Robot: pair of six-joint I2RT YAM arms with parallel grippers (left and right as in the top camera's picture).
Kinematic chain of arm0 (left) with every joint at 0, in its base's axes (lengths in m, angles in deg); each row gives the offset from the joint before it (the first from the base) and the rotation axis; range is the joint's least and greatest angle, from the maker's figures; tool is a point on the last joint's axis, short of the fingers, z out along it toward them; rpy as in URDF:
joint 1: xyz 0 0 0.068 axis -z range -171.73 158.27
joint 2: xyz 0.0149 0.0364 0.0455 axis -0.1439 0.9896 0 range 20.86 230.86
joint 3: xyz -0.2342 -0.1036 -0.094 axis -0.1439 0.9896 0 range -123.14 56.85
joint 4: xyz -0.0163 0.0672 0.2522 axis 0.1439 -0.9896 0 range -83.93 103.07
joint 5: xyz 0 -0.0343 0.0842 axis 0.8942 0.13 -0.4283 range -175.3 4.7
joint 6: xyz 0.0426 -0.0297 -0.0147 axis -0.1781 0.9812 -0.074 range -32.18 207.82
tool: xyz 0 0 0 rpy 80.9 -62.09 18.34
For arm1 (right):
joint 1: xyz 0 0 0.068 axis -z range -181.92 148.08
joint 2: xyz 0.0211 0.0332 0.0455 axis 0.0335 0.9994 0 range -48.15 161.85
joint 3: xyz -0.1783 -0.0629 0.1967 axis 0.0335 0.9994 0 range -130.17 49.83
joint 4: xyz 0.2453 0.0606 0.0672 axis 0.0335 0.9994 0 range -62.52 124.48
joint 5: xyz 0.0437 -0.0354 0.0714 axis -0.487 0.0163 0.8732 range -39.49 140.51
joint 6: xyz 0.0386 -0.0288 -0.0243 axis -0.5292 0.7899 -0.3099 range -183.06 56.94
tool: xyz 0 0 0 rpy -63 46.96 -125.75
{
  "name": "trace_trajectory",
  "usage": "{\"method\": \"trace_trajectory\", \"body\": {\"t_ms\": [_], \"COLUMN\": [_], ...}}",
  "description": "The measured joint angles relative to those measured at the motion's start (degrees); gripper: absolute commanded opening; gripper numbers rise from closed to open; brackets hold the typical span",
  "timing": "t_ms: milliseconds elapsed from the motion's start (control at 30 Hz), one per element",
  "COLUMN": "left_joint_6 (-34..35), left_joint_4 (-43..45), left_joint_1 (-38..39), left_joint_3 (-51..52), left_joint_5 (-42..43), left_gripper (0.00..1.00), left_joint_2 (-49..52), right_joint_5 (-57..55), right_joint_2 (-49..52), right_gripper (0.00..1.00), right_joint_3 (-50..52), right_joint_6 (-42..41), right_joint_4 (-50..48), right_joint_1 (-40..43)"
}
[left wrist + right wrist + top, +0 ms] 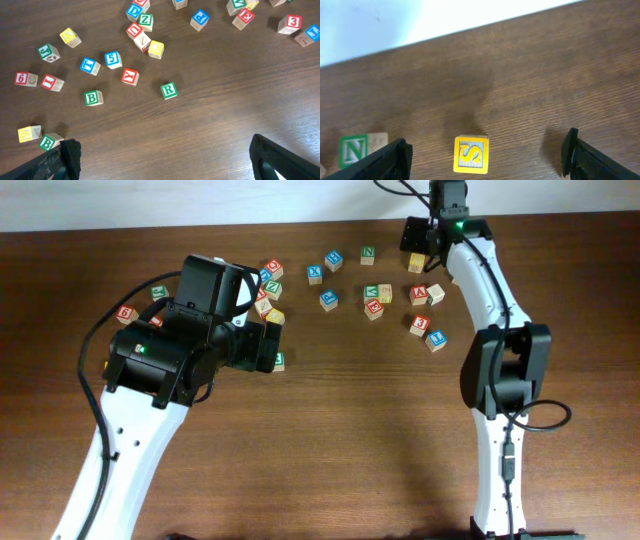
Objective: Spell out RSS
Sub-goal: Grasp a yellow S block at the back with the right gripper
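On dark wood tabletop (340, 420), right gripper (487, 150) is spread wide, yellow-faced wooden S cube (471, 155) centred betw. its fingers, ungripped: S pick judged in hand; descent & closing needed. Left gripper (162, 155) also wide; pale wooden green-R cube (169, 90) lies ahead.

Two robot arms (130, 450) (488, 290), one table (350, 440), one green R cube (169, 90), two green B cubes (93, 98) (46, 143)

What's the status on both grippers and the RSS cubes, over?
Left gripper open, R cube ahead. Right gripper open over S cube. N cube close by.
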Motion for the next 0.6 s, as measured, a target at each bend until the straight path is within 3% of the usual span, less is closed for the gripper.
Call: {"method": "trace_trajectory", "body": {"t_ms": [600], "left_joint_6": [0.02], "left_joint_4": [0.00], "left_joint_1": [0.00], "left_joint_3": [0.00], "left_joint_5": [0.00], "left_gripper": [0.99], "left_joint_2": [0.00], "right_joint_5": [3.87], "right_joint_2": [6.25], "right_gripper": [0.70], "right_joint_3": [0.00], "right_joint_6": [0.24], "right_joint_4": [-1.51], "right_joint_1": [-0.50]}}
